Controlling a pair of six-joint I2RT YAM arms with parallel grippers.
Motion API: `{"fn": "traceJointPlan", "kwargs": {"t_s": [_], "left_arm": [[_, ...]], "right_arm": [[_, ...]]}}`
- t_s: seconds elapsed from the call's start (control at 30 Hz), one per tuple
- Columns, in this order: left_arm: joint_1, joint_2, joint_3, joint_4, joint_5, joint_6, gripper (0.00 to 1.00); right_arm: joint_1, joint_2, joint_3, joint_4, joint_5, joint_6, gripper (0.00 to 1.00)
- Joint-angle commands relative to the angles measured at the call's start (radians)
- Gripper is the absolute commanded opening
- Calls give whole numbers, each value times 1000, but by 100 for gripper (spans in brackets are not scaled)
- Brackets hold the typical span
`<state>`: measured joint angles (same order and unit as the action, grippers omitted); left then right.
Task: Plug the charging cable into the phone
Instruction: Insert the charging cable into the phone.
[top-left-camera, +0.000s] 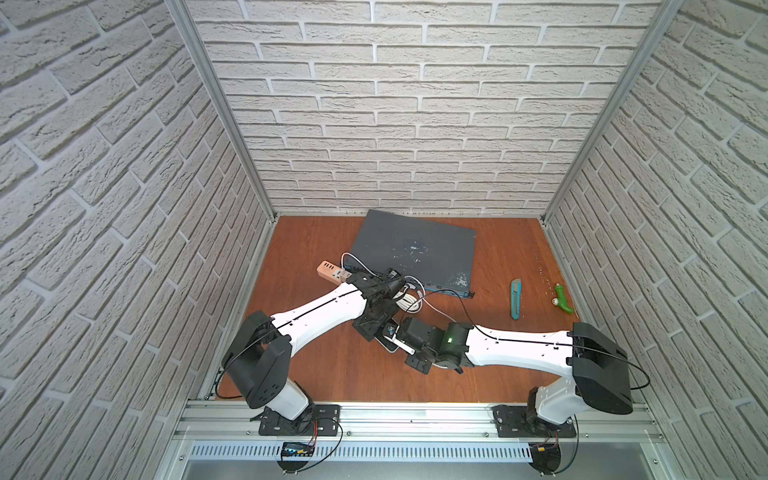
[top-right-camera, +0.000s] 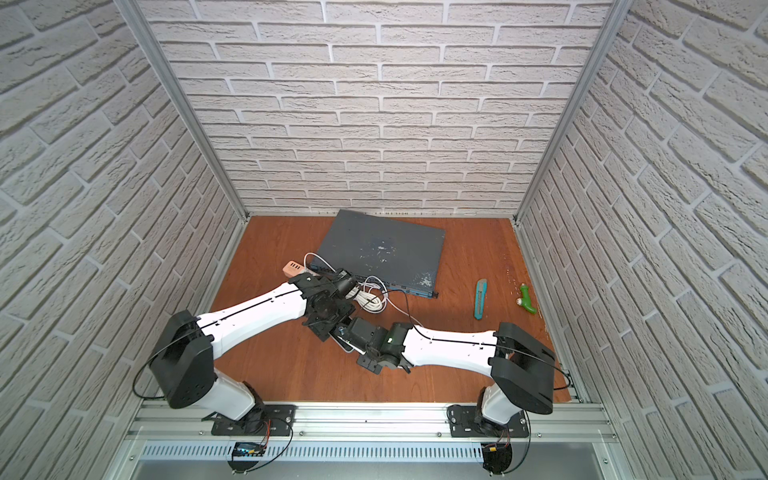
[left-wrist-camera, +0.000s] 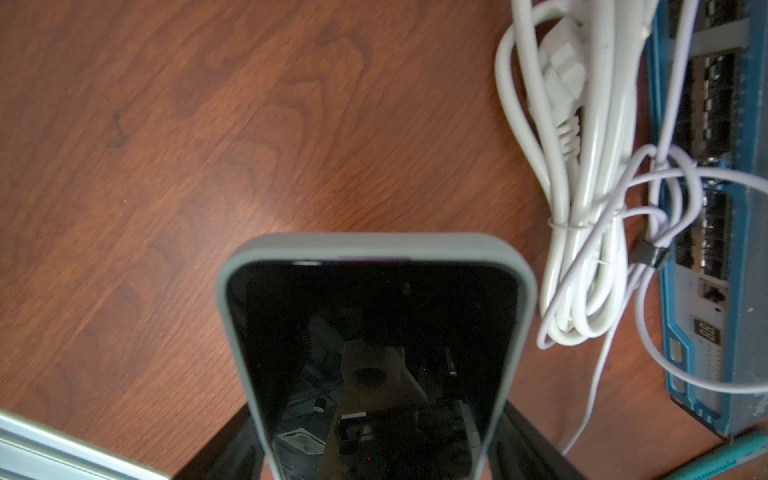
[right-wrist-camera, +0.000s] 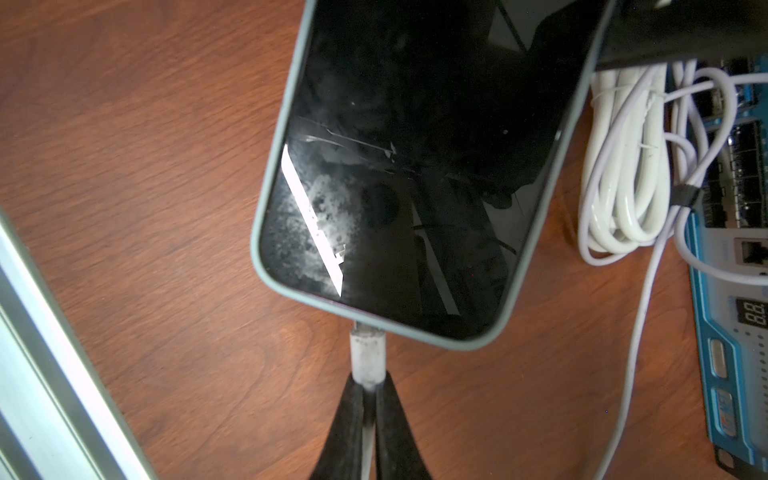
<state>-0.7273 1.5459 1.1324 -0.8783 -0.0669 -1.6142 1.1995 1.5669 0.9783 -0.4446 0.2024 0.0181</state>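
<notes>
So in both top views we're looking at the phone (top-left-camera: 388, 348) lying near the middle of the table (top-left-camera: 324, 374), about 6 o'clock from the grey box (top-left-camera: 415, 249) and wedged between the two wrists. Its long axis is running roughly 10 to 4 o'clock. The left pincer (top-left-camera: 375, 330) is sitting at the 10 o'clock end and the right pincer (top-left-camera: 400, 345) at the 4 o'clock end. The teal knife (top-left-camera: 515, 300) and a small green thing (top-left-camera: 563, 300) are lying well apart, out at 3 o'clock.

Left wrist view: the left pincer is spread wide and gripping the phone by its two long sides, with its fingers (left-wrist-camera: 523, 449) hugging the case. The coiled cord (left-wrist-camera: 582, 208) is lying just beside the phone. The thin charging cable (left-wrist-camera: 597, 376) is looping over it and across the box's blue front (left-wrist-camera: 706, 332).

Right wrist view: the right pincer is pressed together on the charging cable just behind the connector tip (right-wrist-camera: 368, 345). The phone's short end is sitting dead ahead, at the pincer's own 12 o'clock, touching the tip. A sliver of silver is showing, so we're guessing it isn't fully seated and a straight push along the long axis is what's needed. Nothing is sitting between plug and port, though the slack by the cord might tug.
</notes>
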Motion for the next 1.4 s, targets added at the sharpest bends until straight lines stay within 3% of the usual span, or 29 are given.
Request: {"fn": "traceJointPlan", "kwargs": {"t_s": [0.0, 0.3, 1.37], "left_arm": [[-14, -13, -19, -21, -25, -43, 0], [-23, -38, -22, -29, -60, -104, 0], [-37, -79, -60, 60, -21, -141, 0]], "right_arm": [[-4, -29, 28, 58, 19, 58, 3], [-5, -25, 34, 80, 21, 124, 3], [-5, -68, -22, 229, 29, 144, 3]]}}
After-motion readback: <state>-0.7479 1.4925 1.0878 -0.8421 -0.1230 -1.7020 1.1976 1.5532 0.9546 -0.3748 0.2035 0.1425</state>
